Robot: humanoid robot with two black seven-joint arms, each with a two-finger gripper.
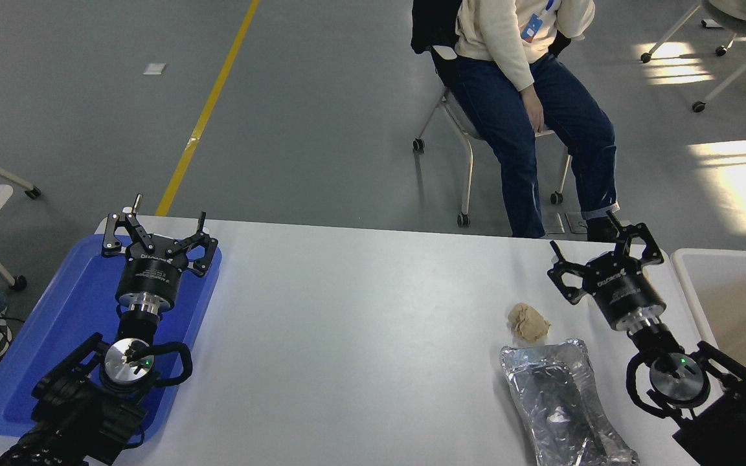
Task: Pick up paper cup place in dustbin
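Lab hall: grey floor, yellow line.

White table, rounded corners, on a grey floor. Left end: blue tray lying flat, reaching the table's left edge. Right side: small crumpled tan paper wad; just in front of it, a crumpled silver foil tray running to the near edge.
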